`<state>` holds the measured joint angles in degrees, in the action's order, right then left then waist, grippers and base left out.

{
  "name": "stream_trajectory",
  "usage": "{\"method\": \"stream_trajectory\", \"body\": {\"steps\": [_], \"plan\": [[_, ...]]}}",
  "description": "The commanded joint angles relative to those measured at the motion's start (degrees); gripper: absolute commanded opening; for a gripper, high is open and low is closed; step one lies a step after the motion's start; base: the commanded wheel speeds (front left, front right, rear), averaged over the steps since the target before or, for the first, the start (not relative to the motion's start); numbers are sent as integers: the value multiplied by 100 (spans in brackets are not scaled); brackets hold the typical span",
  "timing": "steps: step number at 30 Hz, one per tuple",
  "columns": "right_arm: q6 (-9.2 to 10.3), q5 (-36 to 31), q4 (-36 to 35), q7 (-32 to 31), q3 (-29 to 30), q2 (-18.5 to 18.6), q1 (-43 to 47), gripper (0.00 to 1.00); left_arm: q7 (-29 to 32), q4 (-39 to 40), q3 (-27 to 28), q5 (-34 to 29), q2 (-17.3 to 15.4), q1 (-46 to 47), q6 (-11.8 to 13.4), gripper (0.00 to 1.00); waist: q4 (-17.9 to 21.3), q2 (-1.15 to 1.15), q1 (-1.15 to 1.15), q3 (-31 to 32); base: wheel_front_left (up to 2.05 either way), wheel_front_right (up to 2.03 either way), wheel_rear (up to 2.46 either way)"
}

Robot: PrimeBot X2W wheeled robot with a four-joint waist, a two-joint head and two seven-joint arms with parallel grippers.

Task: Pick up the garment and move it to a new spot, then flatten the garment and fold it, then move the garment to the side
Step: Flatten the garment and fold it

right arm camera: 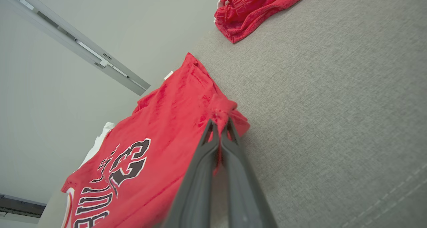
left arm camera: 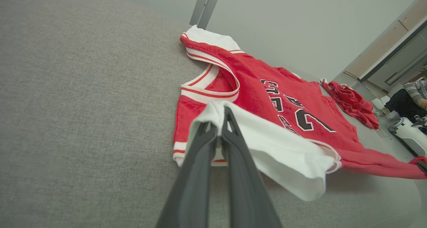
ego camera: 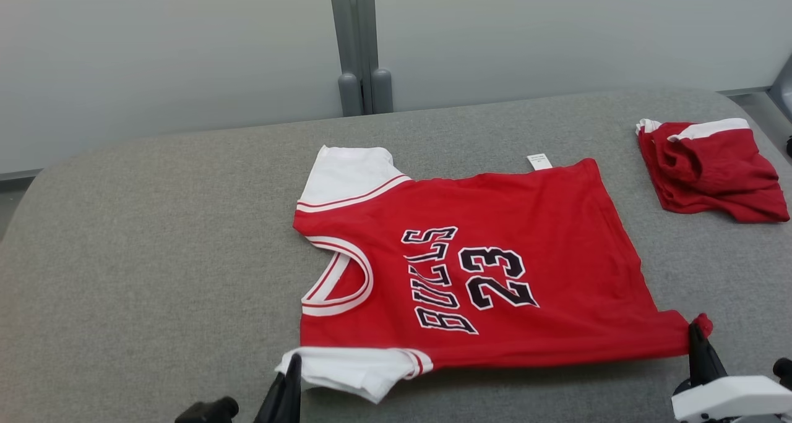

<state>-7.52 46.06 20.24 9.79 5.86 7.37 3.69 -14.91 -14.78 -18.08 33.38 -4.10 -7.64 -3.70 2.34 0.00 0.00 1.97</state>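
Reaching in over the near edge of the grey fabric-covered table (ego camera: 154, 256), the left gripper (ego camera: 292, 362) points its two long dark fingers up and away. They are pressed together on the edge of the white short sleeve (ego camera: 352, 370) nearest that edge. In the left wrist view, this gripper (left arm camera: 218, 121) holds the sleeve (left arm camera: 283, 148) slightly raised, with shadow beneath it.

The right gripper (ego camera: 694, 331) rises from its white wrist housing at the table's near right. Its fingers are also closed, pinching the near hem corner (ego camera: 702, 324), which bunches into a small knot above the tips (right arm camera: 220, 124).

The red short-sleeved jersey with the black "BULLS 23" print (ego camera: 526, 213) lies spread print-up across the table's middle, collar toward the left and hem toward the right, stretched between both grippers. A second folded red garment with white trim (ego camera: 711, 169) rests at the table's far right, well apart.
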Motion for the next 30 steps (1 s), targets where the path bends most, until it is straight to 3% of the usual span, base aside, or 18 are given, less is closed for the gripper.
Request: {"method": "stream_trajectory", "body": {"steps": [1,7,14,15,16,17,22,30], "plan": [[5,-79,31,-87,63,9,-158,0,18,-72,5,-54,-76,238,-49,0,12,0,0,-24,0,0,0],[4,-551,332,-538,48,6,-950,0,202,-570,-112,-207,-260,1134,-181,0,93,0,0,-157,0,0,0],[4,-998,1300,-641,156,-46,-2036,1,240,-1601,-266,-266,-283,2178,-289,0,107,0,0,-376,0,0,0],[4,-1050,1410,-566,147,-38,-2123,31,212,-1723,-289,-267,-261,2283,-303,0,102,0,0,-395,0,0,0],[4,-1099,1570,-517,113,-16,-2200,100,188,-1903,-310,-249,-231,2390,-321,44,88,0,0,-416,0,0,0],[4,-1138,1665,-473,47,-7,-2246,100,160,-2029,-348,-288,-223,2466,-325,100,81,0,0,-427,0,0,0],[4,-1218,1889,-55,-339,216,-2191,100,7,-2417,-316,-288,-145,2630,-348,100,46,0,0,-412,0,0,0],[4,-1432,1888,202,-1171,873,-1670,100,-29,-2189,55,-358,-151,1789,-369,100,42,0,0,-407,0,0,0]]}}
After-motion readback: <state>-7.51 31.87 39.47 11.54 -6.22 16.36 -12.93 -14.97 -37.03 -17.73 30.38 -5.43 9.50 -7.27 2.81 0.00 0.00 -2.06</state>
